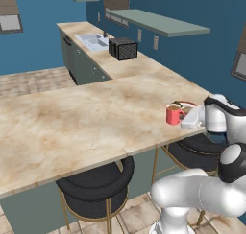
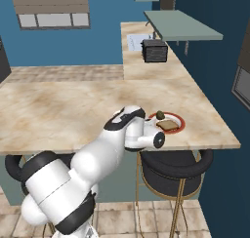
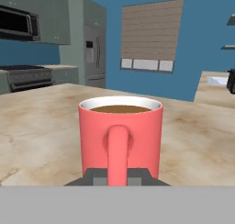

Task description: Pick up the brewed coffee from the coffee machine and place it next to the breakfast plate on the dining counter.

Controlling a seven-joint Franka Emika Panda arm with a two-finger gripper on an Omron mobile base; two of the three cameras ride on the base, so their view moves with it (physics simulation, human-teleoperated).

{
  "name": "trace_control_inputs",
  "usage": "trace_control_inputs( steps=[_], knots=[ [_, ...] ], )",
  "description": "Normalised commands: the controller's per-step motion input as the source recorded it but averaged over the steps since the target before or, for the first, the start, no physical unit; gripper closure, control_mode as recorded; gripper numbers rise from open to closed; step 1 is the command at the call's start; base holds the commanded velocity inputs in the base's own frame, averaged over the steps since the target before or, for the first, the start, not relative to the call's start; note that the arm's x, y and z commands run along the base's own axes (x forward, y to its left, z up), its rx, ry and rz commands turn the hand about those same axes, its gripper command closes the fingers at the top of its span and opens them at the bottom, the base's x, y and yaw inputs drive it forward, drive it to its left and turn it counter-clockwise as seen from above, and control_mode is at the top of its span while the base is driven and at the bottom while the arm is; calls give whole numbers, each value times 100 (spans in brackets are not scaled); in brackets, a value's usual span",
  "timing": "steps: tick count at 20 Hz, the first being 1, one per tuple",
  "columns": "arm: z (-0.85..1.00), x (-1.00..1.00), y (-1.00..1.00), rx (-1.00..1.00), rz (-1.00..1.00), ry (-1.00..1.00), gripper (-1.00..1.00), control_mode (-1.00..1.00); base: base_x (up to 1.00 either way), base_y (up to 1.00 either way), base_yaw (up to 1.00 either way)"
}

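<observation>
Left base view: red mug (image 1: 175, 114) w/ brown coffee is held above the dining counter (image 1: 72, 118) near its right end, just beside the breakfast plate (image 1: 188, 104), w/ gripper (image 1: 188, 119) at its handle side. Right base view: plate (image 2: 169, 123) w/ brown food on counter (image 2: 63, 115); arm hides the mug. Hand view: mug (image 3: 120, 136) upright above counter, handle facing cam between the fingertips (image 3: 94, 176); they hold it.

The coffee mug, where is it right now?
The red mug is held above the dining counter near its right end, just left of the breakfast plate, in the hand.
</observation>
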Motion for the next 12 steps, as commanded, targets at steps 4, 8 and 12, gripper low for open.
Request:
trace_control_inputs(
  steps=[4, 8, 12],
  knots=[
    [-24, 13, 36, -1, 0, 0, 100, -100, 0, 0, 0],
    [-11, 4, 16, 0, 0, 0, 100, -100, 0, 0, 0],
    [-1, 0, 1, 0, 0, 0, 100, -100, 0, 0, 0]
  ],
)
